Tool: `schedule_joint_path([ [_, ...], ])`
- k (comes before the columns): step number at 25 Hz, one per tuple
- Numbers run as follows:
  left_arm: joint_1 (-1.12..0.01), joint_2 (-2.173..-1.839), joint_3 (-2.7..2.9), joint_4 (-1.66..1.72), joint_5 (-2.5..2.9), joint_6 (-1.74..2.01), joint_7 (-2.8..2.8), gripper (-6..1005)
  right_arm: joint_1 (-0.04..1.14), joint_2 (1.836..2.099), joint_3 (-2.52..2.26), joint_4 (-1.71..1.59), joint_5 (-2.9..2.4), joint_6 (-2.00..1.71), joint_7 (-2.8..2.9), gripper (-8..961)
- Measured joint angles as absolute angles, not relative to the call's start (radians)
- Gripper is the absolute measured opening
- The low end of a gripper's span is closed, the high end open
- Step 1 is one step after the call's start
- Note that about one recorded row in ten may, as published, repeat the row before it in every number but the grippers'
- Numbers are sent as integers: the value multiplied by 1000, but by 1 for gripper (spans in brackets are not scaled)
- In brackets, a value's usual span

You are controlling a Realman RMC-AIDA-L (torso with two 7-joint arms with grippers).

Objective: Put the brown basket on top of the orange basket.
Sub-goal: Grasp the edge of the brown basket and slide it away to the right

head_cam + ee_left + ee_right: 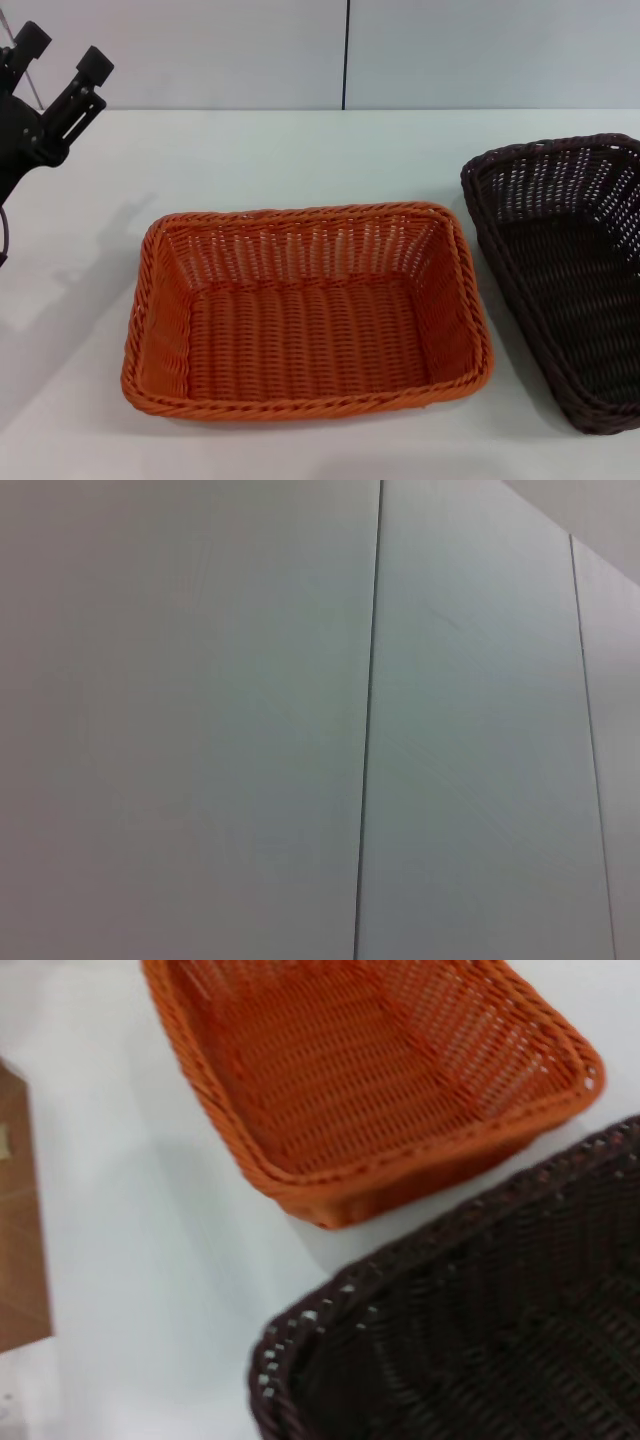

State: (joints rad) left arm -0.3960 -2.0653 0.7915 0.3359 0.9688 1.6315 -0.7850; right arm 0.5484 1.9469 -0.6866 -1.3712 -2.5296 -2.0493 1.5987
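The orange basket [305, 310] stands empty on the white table in the middle of the head view. The brown basket [575, 280] is just to its right, apart from it and cut off by the picture's right edge. Both show in the right wrist view, the orange basket [370, 1070] farther off and the brown basket [480, 1330] close under the camera. My left gripper [62, 50] is open and empty, raised high at the far left, well away from both baskets. My right gripper shows in no view.
The white table [300, 150] runs back to a pale panelled wall [200, 720]. In the right wrist view the table's edge and a brown cardboard box lie beyond the orange basket's side.
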Motion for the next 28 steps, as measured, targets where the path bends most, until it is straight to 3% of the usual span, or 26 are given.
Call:
schedule_joint_path([
  [19,-389,-2064,791,327,968,1636,-783,827,545,2020,-816,-1334,-2657,-1979,1587,506],
  [28,-391,-2064,786,327,968,1636,-781,827,544,2031,-835,-1356,-2654,-2087,1586,507],
])
